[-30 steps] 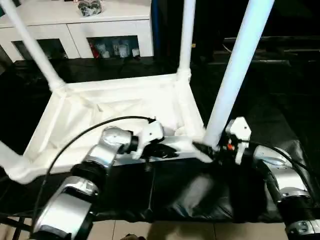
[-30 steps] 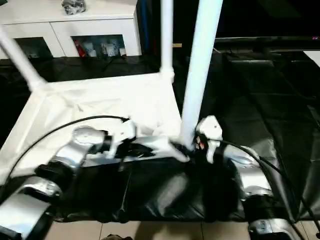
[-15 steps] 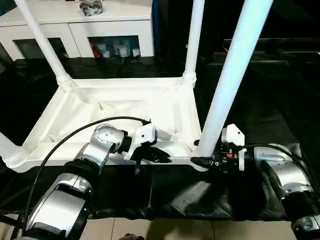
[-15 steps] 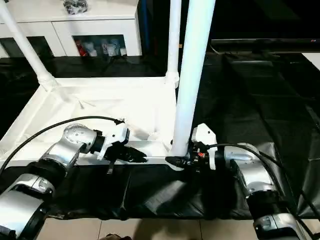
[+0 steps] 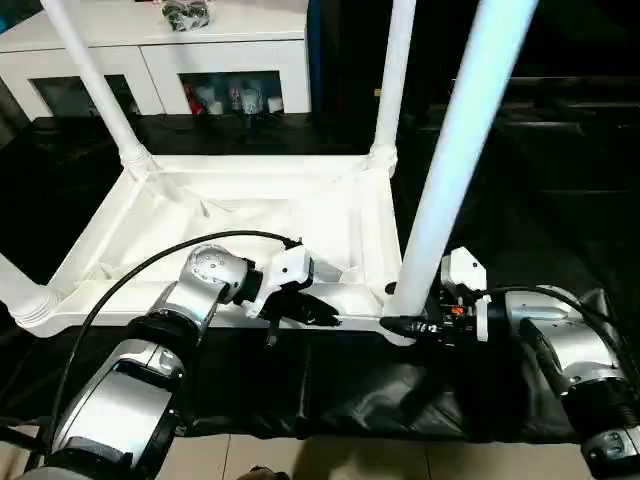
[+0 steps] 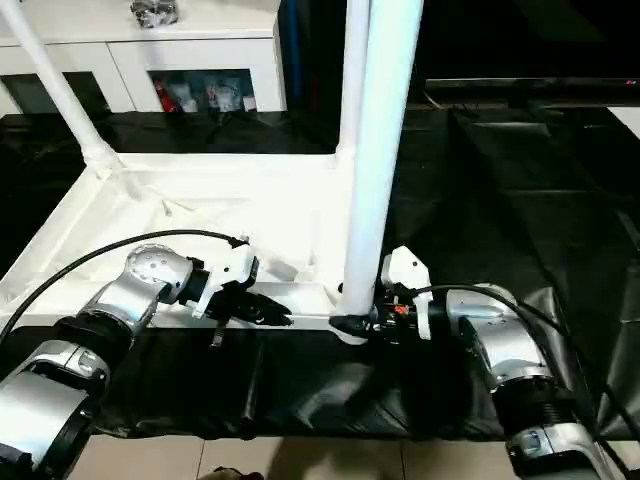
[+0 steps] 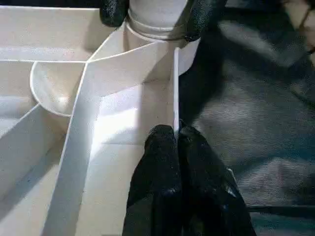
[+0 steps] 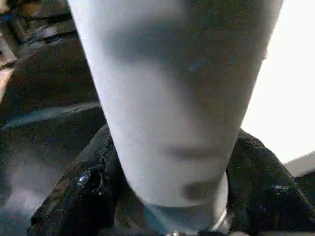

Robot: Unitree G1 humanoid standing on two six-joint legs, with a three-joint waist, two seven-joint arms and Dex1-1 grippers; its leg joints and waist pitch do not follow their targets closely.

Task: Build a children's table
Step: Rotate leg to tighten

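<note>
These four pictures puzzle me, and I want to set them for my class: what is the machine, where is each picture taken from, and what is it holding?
It is a two-armed humanoid robot building a children's table. Two pictures come from cameras in its head, looking down over its silver forearms; the other two come from cameras on its wrists. The white tabletop lies upside down on a black cloth, with its legs pointing up. The right gripper has its two black fingers either side of the base of the nearest leg, at the near right corner socket. The left gripper, fingers shut together, rests at the tabletop's near rim. Behind stands a white cabinet with glass doors.
</note>
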